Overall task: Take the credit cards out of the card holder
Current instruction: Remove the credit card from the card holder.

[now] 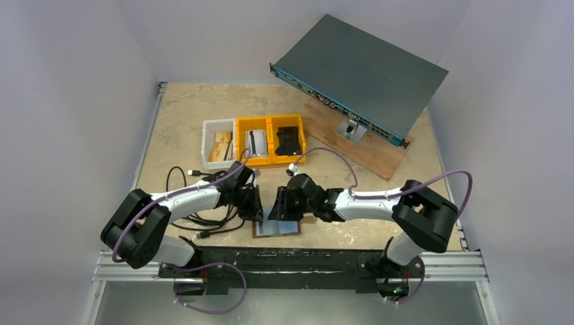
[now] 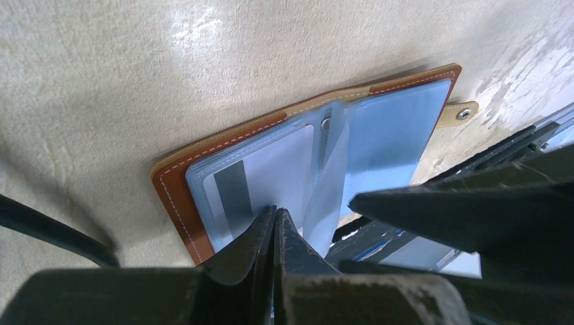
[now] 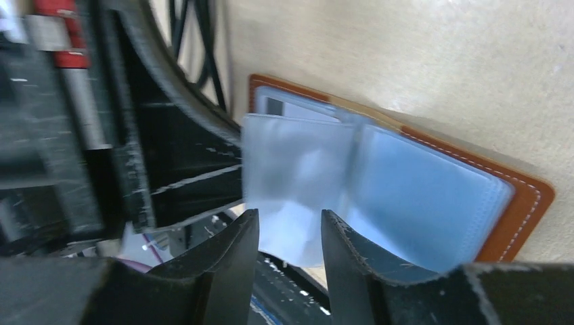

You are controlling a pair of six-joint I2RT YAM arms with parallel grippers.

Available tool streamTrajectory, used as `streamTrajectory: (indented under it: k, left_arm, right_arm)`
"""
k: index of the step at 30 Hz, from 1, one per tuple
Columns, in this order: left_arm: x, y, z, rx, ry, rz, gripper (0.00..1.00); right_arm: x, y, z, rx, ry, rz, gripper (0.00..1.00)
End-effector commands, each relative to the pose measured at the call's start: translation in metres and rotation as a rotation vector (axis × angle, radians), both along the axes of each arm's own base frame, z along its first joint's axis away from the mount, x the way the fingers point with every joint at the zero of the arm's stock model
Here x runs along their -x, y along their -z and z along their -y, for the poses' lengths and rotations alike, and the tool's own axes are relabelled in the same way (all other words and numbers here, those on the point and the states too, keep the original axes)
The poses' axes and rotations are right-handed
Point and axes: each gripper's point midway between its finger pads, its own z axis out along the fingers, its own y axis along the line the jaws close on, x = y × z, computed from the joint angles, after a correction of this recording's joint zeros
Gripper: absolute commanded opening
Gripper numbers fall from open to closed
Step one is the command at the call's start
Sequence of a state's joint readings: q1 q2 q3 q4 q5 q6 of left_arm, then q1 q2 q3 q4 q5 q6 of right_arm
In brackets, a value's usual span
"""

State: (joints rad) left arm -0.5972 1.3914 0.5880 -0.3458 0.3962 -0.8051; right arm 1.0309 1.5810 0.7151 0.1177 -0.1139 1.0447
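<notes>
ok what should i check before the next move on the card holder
1. Brown leather card holder lying open on the beige table: ok.
2. White card with a grey stripe visible in its clear pocket: ok.
3. Left claw shut at that pocket's near edge: ok.
4. Left claw actually pinching the card, not just plastic: cannot tell.
5. Right claw open in front of the raised clear sleeve: ok.
6. Room between the two claws over the holder: not ok, they crowd each other.
</notes>
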Motion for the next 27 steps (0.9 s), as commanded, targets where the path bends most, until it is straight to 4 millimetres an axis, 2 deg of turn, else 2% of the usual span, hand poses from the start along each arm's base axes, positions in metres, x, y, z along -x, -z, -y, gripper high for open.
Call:
streamTrajectory:
  k: [1, 7, 13, 20, 27]
  left_arm:
    - [-0.013, -0.004, -0.001, -0.037, -0.022, 0.047, 0.00]
    - [-0.018, -0.027, 0.011, 0.005, 0.000, 0.084, 0.02]
    - [-0.024, -0.044, 0.029, 0.057, 0.017, 0.109, 0.07]
    - [-0.024, -0.040, 0.067, 0.113, 0.068, 0.082, 0.08]
    - [-0.021, -0.018, 0.090, 0.145, 0.086, -0.004, 0.10]
  right_arm:
    - [-0.014, -0.037, -0.007, -0.026, 0.000, 0.084, 0.42]
    - [-0.022, -0.056, 0.005, 0.010, 0.040, 0.135, 0.43]
    - [-0.030, -0.071, 0.038, 0.086, 0.139, 0.195, 0.47]
    - [-0.029, -0.078, 0.069, 0.099, 0.223, 0.225, 0.48]
    - [-0.026, -0.066, 0.071, 0.123, 0.217, 0.204, 0.48]
